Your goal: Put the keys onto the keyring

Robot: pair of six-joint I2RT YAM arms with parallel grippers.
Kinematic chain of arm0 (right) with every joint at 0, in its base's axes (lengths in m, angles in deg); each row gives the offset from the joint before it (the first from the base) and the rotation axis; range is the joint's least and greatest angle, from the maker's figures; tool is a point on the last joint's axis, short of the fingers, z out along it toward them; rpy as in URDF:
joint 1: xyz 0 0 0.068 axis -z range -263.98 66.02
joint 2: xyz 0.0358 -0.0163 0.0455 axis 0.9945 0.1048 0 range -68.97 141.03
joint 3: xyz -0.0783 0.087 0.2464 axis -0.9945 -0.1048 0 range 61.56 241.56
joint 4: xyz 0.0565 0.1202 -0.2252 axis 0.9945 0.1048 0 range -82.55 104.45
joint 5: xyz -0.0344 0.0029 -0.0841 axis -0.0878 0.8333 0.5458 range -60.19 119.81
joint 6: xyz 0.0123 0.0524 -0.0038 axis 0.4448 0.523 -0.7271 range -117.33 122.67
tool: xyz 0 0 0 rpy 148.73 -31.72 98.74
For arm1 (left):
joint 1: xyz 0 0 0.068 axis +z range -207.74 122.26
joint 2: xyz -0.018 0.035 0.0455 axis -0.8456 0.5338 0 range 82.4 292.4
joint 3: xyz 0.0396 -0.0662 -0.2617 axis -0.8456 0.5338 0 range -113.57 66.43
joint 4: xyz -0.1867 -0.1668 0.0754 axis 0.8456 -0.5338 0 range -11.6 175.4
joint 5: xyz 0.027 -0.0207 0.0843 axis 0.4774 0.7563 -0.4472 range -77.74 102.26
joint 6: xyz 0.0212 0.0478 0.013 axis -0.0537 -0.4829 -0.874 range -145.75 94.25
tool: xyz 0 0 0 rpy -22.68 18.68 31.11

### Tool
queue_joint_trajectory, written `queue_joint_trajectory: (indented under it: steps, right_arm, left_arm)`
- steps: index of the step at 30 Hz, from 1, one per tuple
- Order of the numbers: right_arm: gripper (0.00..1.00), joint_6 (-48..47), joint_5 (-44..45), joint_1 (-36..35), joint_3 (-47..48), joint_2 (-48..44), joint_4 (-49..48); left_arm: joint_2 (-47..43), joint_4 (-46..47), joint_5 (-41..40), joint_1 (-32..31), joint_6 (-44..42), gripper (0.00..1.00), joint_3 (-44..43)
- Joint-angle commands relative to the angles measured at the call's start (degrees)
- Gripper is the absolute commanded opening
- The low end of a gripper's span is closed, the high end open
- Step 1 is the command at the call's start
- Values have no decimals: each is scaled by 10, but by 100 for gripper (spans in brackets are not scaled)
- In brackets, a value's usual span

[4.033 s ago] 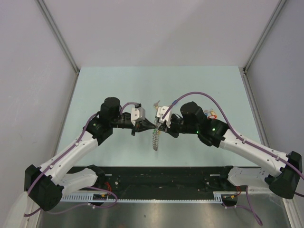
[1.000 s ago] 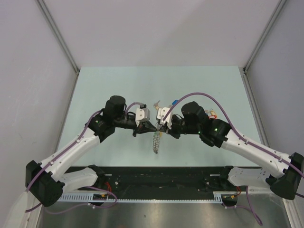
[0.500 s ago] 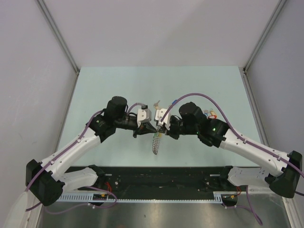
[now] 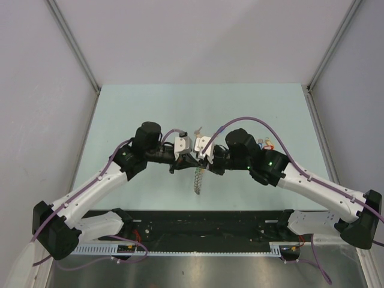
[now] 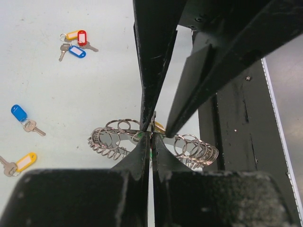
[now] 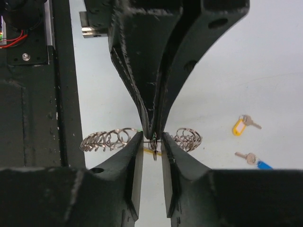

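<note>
The keyring (image 4: 197, 179), a wire ring fringed with small silver rings, hangs off the table below both grippers. It also shows in the left wrist view (image 5: 108, 138) and the right wrist view (image 6: 105, 140). My left gripper (image 5: 151, 140) is shut on its wire at the top; a green bit and a yellow tag sit at the pinch. My right gripper (image 6: 152, 142) faces it tip to tip, jaws slightly apart astride the wire and the left fingertips (image 6: 152, 124). Loose keys lie on the table: a blue-tagged one (image 5: 19, 113), a yellow-tagged one (image 5: 23, 161) and a small bunch (image 5: 75, 41).
The pale green table (image 4: 138, 108) has grey walls on three sides. A black rail (image 4: 198, 225) runs along the near edge below the hanging keyring. More tagged keys lie by the right arm (image 4: 264, 144) and behind the grippers (image 4: 198, 129).
Both grippers have barely moved over the keyring. The keyring still hangs between them.
</note>
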Motion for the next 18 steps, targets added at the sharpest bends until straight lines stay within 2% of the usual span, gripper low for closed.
queue_joint_trajectory:
  steps: [1,4,9,18]
  right_arm:
    - [31,-2,0,-7,31,-29,-24]
    - [36,1,17,-7,31,-44,-4]
    - [36,12,23,18,11,-71,15]
    - [36,36,-101,108,-64,-111,-49]
  left_arm:
    - [-11,56,5,-6,22,0,1]
    - [-16,78,3,-5,35,0,9]
    - [-23,96,-2,-1,52,0,16]
    - [-26,132,9,6,82,1,28]
